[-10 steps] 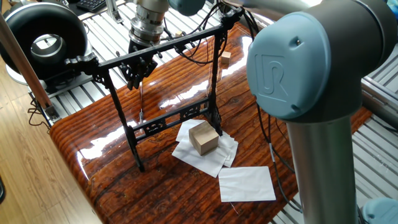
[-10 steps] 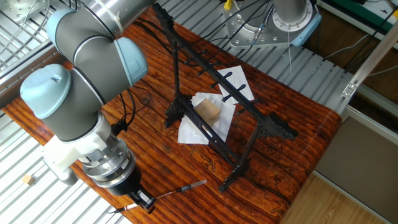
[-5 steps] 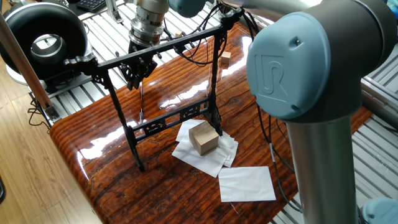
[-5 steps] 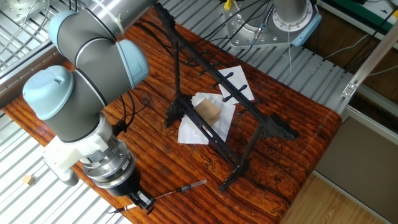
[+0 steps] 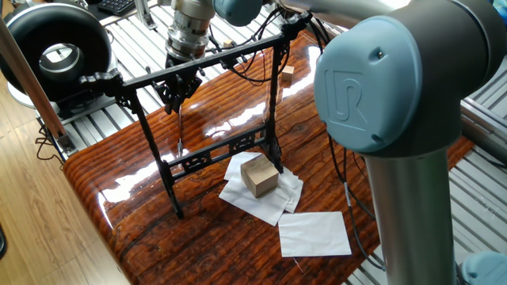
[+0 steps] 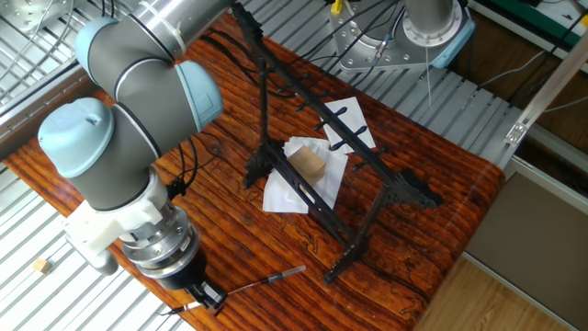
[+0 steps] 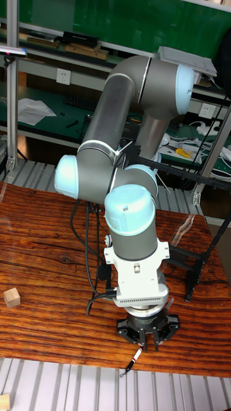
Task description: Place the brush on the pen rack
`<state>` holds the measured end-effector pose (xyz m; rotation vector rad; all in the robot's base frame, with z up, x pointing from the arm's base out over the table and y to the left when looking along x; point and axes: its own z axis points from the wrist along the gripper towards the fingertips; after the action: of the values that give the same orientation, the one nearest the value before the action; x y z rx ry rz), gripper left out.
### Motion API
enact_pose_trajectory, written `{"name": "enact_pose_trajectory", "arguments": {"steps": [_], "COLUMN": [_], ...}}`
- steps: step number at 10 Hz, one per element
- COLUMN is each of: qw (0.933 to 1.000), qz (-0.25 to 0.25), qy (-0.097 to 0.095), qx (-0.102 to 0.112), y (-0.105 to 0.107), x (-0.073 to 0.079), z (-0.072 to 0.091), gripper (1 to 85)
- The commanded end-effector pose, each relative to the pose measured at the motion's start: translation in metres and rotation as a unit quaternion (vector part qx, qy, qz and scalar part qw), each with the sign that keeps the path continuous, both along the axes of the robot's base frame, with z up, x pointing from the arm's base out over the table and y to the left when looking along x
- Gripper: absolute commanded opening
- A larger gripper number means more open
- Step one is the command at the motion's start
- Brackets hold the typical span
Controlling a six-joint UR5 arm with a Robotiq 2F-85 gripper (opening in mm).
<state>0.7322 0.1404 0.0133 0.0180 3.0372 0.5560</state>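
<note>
In one fixed view, the pen rack (image 5: 207, 119) stands across the upper left of the frame on the wooden table (image 5: 150, 245), its top bar running from left to upper centre. Just behind that bar, the gripper (image 5: 179, 89) hangs with its fingers pinching the top of the brush (image 5: 180, 128), which drops straight down below them, behind the rack and above the ornamental crossbar. Right of the rack's foot, a small wooden block (image 5: 259, 175) sits on sheets of white paper (image 5: 314, 233). In the other fixed view the brush (image 6: 268, 279) shows at lower centre, sticking out rightward from the gripper (image 6: 208, 296).
</note>
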Motion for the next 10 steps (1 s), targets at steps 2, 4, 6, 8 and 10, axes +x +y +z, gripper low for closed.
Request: {"name": "enact_pose_trajectory", "arguments": {"steps": [2, 4, 6, 8, 10], "qw": [1.0000, 0.9999, 0.9999, 0.9999, 0.9996], "qz": [0.003, 0.006, 0.008, 0.009, 0.014], "qy": [-0.005, -0.006, -0.007, -0.006, -0.008], "qx": [-0.005, -0.011, -0.013, -0.013, -0.023], "y": [-0.005, -0.008, -0.009, -0.009, -0.015], "x": [0.001, 0.001, 0.000, -0.001, -0.002], "z": [0.000, -0.001, -0.002, -0.001, -0.003], "gripper": [25.3, 25.3, 25.3, 25.3, 25.3]}}
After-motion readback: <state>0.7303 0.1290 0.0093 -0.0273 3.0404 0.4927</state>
